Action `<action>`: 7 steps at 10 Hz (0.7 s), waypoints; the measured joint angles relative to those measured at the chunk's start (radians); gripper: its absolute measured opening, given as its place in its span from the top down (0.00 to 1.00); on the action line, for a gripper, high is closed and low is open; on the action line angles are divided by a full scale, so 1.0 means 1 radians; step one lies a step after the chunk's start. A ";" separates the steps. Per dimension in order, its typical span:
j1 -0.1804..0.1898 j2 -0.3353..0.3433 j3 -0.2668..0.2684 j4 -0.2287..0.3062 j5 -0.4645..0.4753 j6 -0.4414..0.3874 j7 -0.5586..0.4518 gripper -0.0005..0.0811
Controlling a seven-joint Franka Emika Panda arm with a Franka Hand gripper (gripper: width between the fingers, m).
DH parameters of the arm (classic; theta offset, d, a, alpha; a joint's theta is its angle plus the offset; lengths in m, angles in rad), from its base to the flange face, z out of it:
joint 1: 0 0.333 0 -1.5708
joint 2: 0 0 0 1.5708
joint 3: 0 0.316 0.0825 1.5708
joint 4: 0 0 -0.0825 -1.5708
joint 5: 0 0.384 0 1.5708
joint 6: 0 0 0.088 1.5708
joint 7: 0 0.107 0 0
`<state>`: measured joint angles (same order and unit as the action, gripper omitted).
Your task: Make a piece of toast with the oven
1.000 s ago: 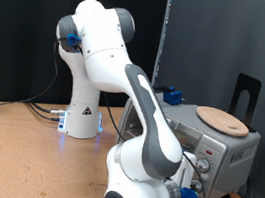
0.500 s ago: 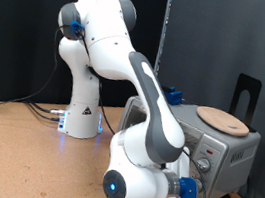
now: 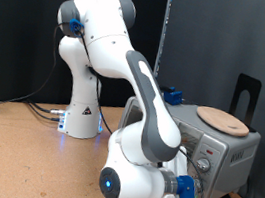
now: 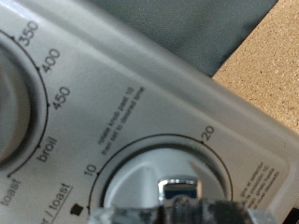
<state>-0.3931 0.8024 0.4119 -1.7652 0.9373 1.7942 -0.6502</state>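
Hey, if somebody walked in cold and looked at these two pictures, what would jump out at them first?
The big white robot arm fills the exterior view's middle, bent down low in front of the silver-grey oven at the exterior view's right, with a round wooden board on top. The wrist view is pressed close to the oven's control panel: a timer knob with printed numbers, and the gripper right at it.

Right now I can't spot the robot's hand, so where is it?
The hand is low at the exterior view's bottom right, against the oven front panel. In the wrist view it sits right at a timer knob.
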 joint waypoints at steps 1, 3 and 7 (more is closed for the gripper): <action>0.000 0.000 0.000 0.000 0.000 0.000 0.001 0.88; 0.000 -0.001 0.000 -0.001 0.000 -0.003 0.007 0.88; -0.009 -0.012 -0.017 0.014 -0.037 -0.146 0.172 0.32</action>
<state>-0.4019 0.7906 0.3953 -1.7516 0.8998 1.6481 -0.4785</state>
